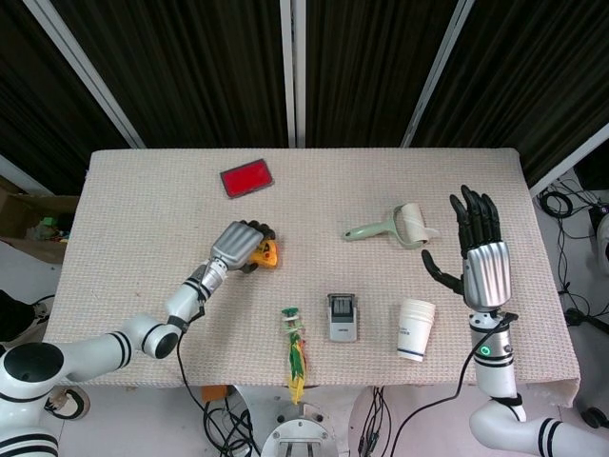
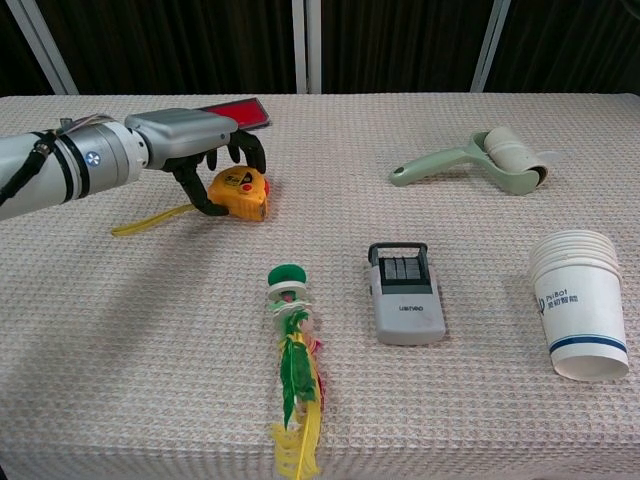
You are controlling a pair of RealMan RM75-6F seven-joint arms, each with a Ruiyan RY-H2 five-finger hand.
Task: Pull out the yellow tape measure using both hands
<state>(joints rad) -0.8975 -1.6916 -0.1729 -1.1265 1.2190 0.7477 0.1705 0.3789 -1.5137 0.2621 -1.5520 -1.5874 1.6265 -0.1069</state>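
Observation:
The yellow tape measure (image 1: 267, 253) (image 2: 241, 192) lies on the woven table cover, left of centre. A short length of yellow blade (image 2: 150, 221) trails from it toward the left. My left hand (image 1: 236, 246) (image 2: 185, 136) reaches over the case: its fingers curl across the top and far side and the thumb presses the near left side, so it grips the case. My right hand (image 1: 481, 262) shows only in the head view. It stands upright above the right side of the table with fingers spread and nothing in it, far from the tape measure.
A red card (image 1: 246, 179) (image 2: 240, 112) lies behind the tape measure. A green lint roller (image 1: 395, 227) (image 2: 480, 160) sits at back right, stacked paper cups (image 1: 415, 329) (image 2: 582, 305) at front right. A grey device (image 1: 342, 317) (image 2: 403, 293) and a green-yellow feather toy (image 1: 294, 352) (image 2: 291, 360) lie at front centre.

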